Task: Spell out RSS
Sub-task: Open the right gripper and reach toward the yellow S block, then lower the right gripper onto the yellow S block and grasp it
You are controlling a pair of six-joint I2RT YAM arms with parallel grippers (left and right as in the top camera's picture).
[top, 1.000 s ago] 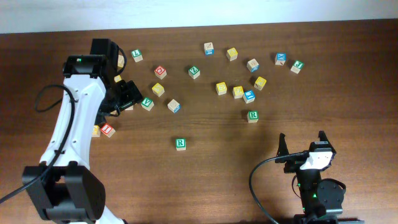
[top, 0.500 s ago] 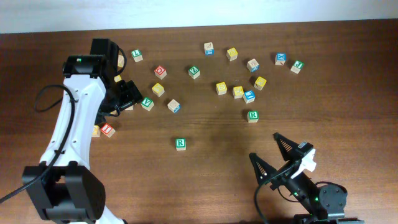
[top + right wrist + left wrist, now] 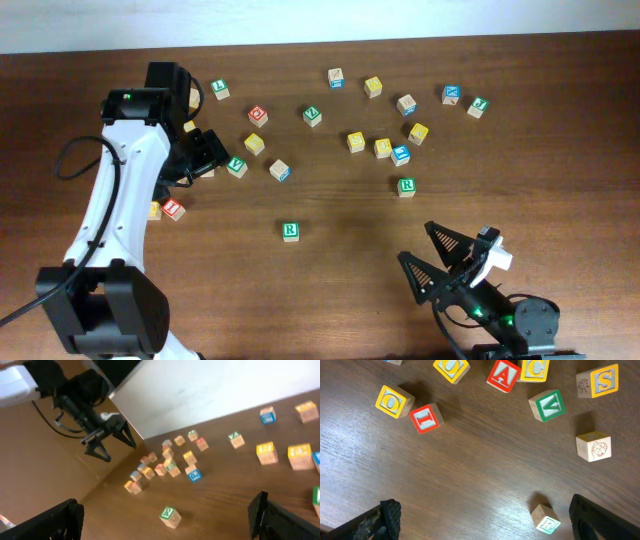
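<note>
Your left gripper (image 3: 482, 501) hangs released over the left side of the tabletop (image 3: 330, 300); its fingers (image 3: 385, 520) are spread wide at the lower corners of the left wrist view, with bare wood and an R cube showing between them. Your right gripper (image 3: 416, 243) is held up at the near right edge, tilted toward the middle, jaws parted and holding nothing. The R cube (image 3: 290, 231) stands alone on open wood near the middle, green letter up, well apart from both grippers. In the left wrist view it shows at the bottom edge, nearer the right finger. The S cube (image 3: 602, 380) has a yellow-bordered face and sits top right in that view, near a green V cube (image 3: 547, 405) and a ball-picture cube (image 3: 593, 446). From overhead it lies just right of the left gripper. A second R cube (image 3: 406, 186), also green, sits right of centre, just below a loose cluster of yellow cubes (image 3: 356, 141). You cannot read their letters from above, so the other S cannot be told. By the left arm, a red A cube (image 3: 503, 374) sits beside a yellow C cube (image 3: 535, 367), and a red I cube (image 3: 426, 416) sits beside a yellow O cube (image 3: 394, 401)
</note>
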